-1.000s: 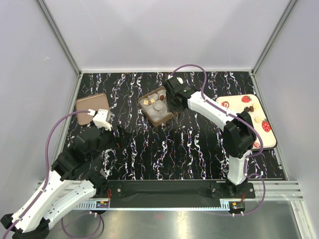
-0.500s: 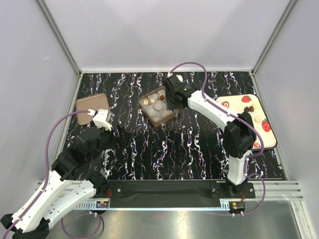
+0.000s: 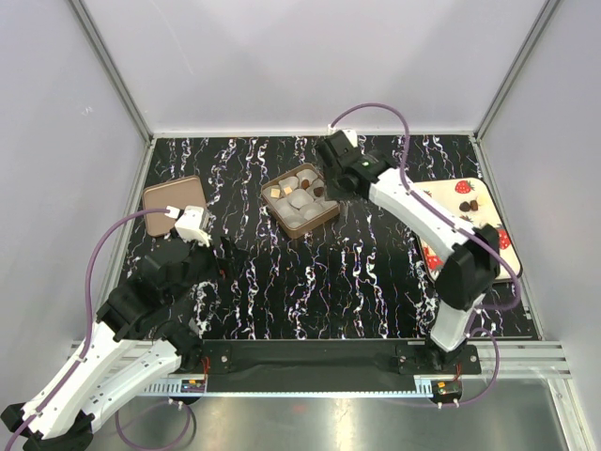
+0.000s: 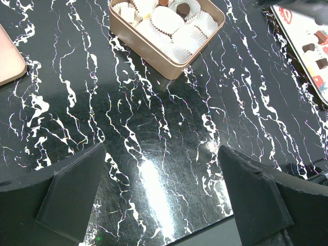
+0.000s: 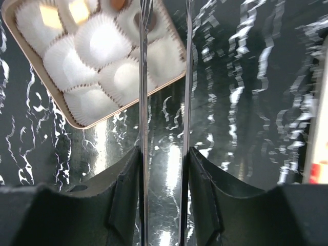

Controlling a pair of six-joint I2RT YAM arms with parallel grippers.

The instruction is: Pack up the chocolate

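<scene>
The gold box of white paper cups holds tan chocolate at its left and dark chocolate at its right corner. More dark pieces lie on the strawberry-print tray at the right. My right gripper hangs over the box's right corner, shut on thin metal tweezers. The tweezer arms stand apart with nothing between them, above a dark piece sitting in a cup. My left gripper is wide open over bare table, well short of the box.
The box's lid lies flat at the far left. The tray's edge shows at the upper right of the left wrist view. Grey walls close in the black marbled table on three sides.
My right arm has drawn its gripper back and to the right from over the box, uncovering the box's right corner; its elbow has swung right. The left arm has not moved.
</scene>
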